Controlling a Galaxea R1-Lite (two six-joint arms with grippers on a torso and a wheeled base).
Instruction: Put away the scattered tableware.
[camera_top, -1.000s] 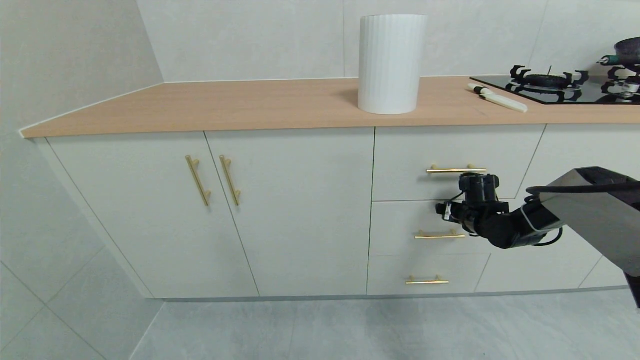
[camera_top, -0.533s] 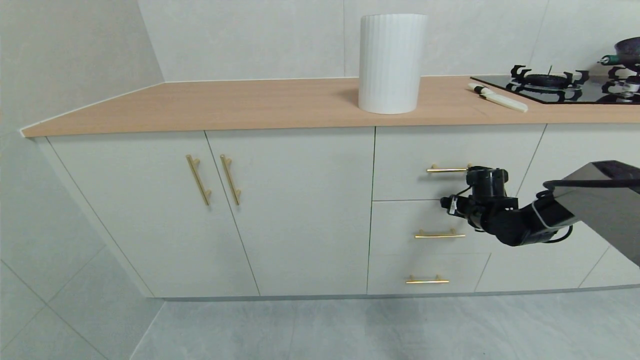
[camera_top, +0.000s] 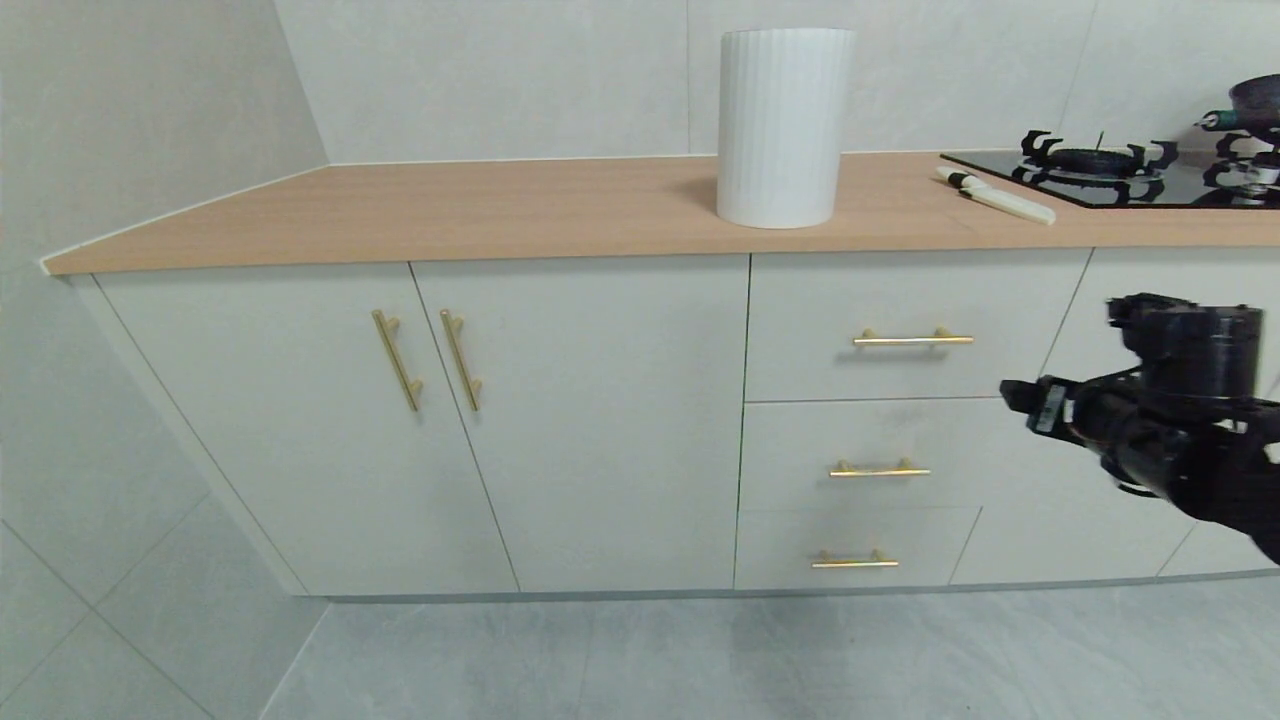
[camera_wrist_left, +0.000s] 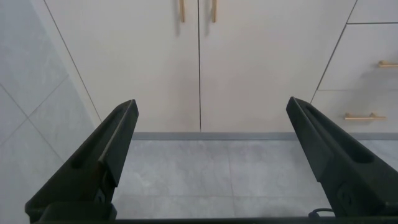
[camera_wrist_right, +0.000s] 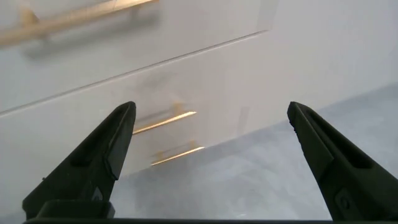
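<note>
right arm (camera_top: 1180, 455): black, cylindrical wrist | left pincer (camera_wrist_left: 211, 112): black tapered fingers | right pincer (camera_wrist_right: 210, 115): same

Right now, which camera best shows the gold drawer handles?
The head view: all three drawer handles show whole, one above another. The right wrist view shows them slanted, the uppermost cut off; the left wrist view catches two at its edge.

right pincer (camera_wrist_right: 208, 111) | moved right and slightly up | off top drawer handle (camera_top: 912, 340)
</note>
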